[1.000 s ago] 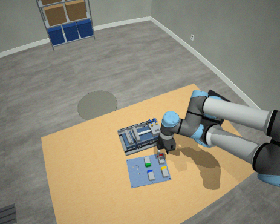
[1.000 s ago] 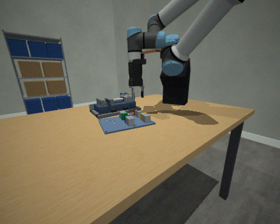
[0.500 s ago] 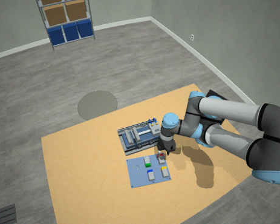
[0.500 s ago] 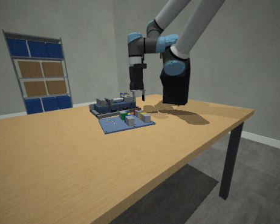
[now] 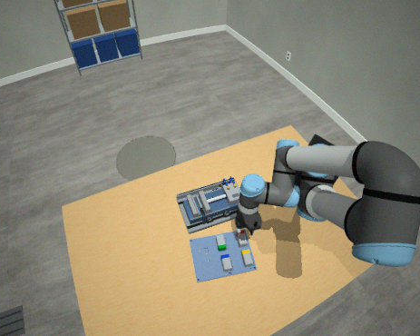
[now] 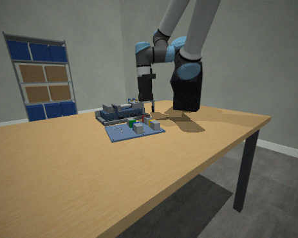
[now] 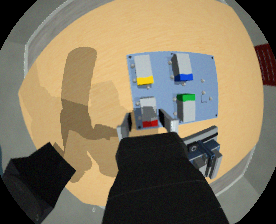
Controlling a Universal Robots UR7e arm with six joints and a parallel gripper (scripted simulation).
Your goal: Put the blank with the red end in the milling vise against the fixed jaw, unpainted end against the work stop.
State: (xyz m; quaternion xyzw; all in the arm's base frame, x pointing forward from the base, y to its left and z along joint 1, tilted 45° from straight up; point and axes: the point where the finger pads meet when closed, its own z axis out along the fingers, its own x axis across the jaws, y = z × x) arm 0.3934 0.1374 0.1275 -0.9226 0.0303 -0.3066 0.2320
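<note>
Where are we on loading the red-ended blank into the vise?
Done: nothing; the grey blank with the red end lies on the blue plate. In hand: the open, empty gripper hangs over it. Left: grasp, lay it in the empty blue-grey vise.

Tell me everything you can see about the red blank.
The red blank is a small grey block, metal by the look of it, with one end painted red. It lies flat on the blue plate, in the corner nearest the vise, apart from the yellow, blue and green blanks. The open hand hangs right over it, a finger on each side, not gripping it.
</note>
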